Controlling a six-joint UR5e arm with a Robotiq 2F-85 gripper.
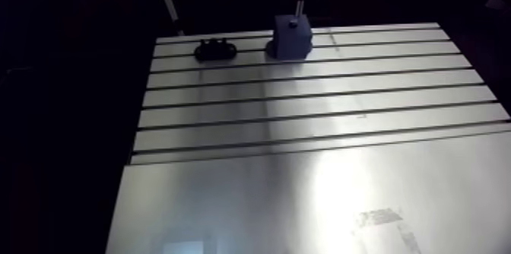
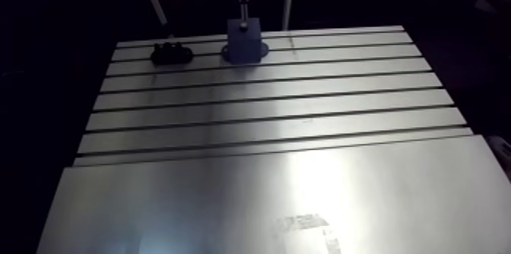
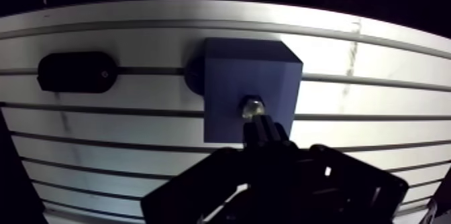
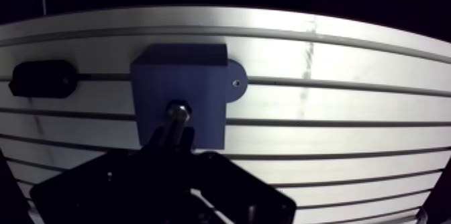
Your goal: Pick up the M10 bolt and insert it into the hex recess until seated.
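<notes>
Wrist view: gripper [image 3: 262, 131] clamped on M10 bolt [image 3: 252, 108], end at blue block [image 3: 228, 76] — upper centre in arm view. Best squared up, flats aligned — pressed gently until seated.

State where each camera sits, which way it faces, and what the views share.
Wrist view: sits on the wrist and looks down past the gripper, which is shut on the M10 bolt; the bolt's shiny end is over the blue block.
Arm view: rides the arm's upper link and looks down across the slotted table toward its far edge; the gripper comes down dimly from the top edge.
Shared: both show the blue block, the black fixture beside it and the table's slots.
</notes>
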